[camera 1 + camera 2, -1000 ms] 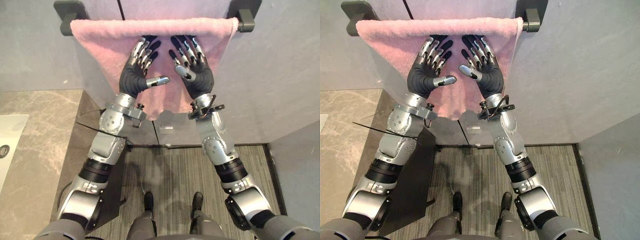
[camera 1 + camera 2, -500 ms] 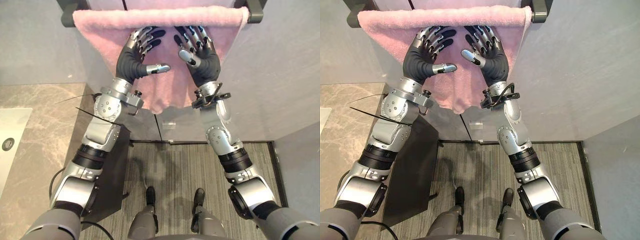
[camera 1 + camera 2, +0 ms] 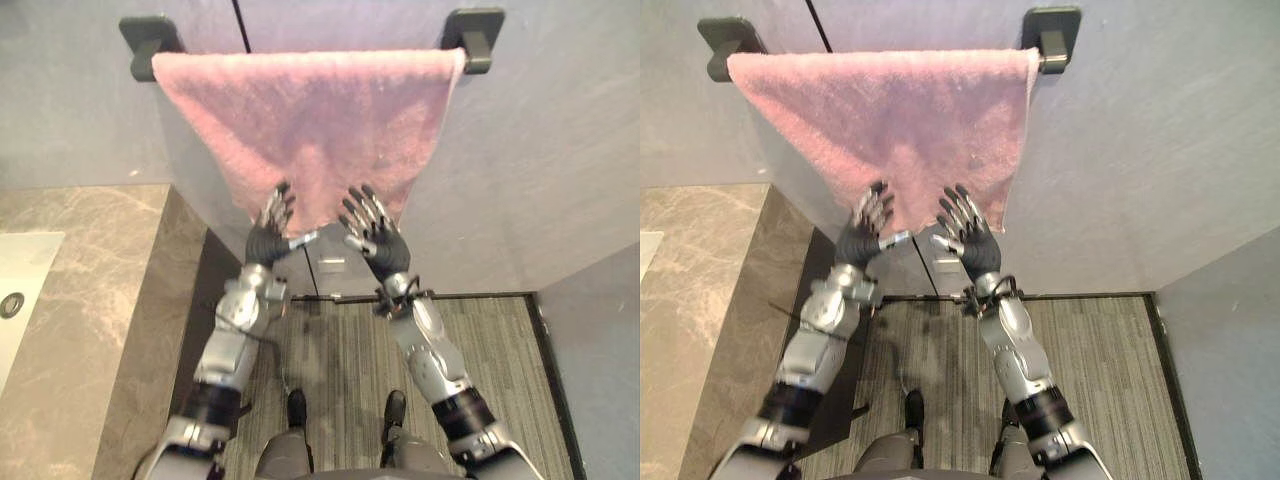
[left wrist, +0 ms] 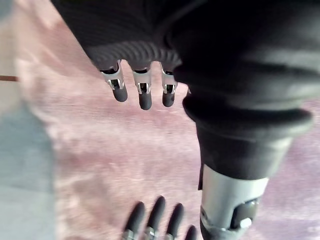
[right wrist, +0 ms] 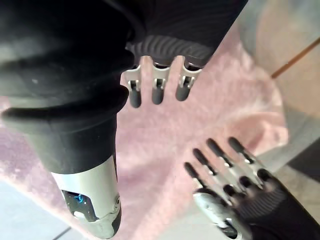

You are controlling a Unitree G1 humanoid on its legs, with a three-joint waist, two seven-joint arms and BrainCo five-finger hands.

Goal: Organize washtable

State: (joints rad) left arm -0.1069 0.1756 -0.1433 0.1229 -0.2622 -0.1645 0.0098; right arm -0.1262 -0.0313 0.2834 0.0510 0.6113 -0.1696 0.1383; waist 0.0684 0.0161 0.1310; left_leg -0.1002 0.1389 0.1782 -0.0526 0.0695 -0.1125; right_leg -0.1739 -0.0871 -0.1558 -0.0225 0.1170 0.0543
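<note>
One towel (image 3: 310, 110) is hung over one rail (image 3: 472, 38), long axis left-right, tapering downward; left robot hand (image 3: 268, 232) and right robot hand (image 3: 375, 235) are held spread-fingered near its lower edge.

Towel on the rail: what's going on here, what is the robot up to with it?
The pink towel hangs spread over the wall rail. The robot holds both hands up side by side at its lower edge, left hand and right hand, fingers straight and spread, neither gripping the cloth. Whether the fingertips touch the towel cannot be told. The lower edge hangs uneven, dipping lowest near the middle.
</note>
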